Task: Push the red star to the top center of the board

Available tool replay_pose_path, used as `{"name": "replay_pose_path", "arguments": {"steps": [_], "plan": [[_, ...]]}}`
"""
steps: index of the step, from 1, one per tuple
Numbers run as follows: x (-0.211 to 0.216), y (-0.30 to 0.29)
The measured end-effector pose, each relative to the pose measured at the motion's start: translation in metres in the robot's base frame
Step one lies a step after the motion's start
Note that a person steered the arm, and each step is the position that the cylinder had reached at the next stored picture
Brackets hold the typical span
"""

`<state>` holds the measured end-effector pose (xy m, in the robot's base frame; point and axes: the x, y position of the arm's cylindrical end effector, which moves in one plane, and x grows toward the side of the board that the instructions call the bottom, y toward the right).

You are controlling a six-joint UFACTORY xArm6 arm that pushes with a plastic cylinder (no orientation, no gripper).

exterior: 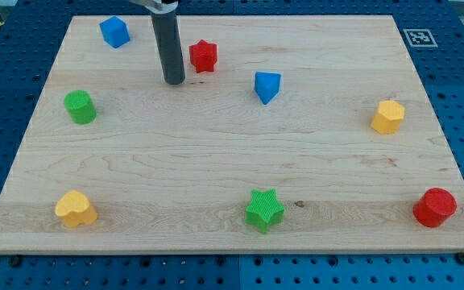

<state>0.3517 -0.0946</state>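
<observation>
The red star (204, 55) lies near the top of the wooden board (232, 161), a little left of centre. My tip (174, 81) rests on the board just left of and slightly below the red star, with a small gap between them. The dark rod rises from the tip to the view's top edge.
A blue cube (114, 31) sits at top left and a blue triangular block (267, 86) right of the star. A green cylinder (80, 107) is at left, a yellow hexagon (387, 117) at right. A yellow heart (76, 209), green star (264, 210) and red cylinder (435, 207) lie along the bottom.
</observation>
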Motion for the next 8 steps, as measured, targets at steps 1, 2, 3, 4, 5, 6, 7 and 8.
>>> {"name": "replay_pose_path", "arguments": {"steps": [1,2,3,4,5,6,7,8], "plan": [[-0.012,0.015],[-0.028,0.051],[-0.056,0.074],[-0.063,0.079],[-0.051,0.05],[-0.08,0.03],[-0.087,0.062],[-0.095,0.074]]}}
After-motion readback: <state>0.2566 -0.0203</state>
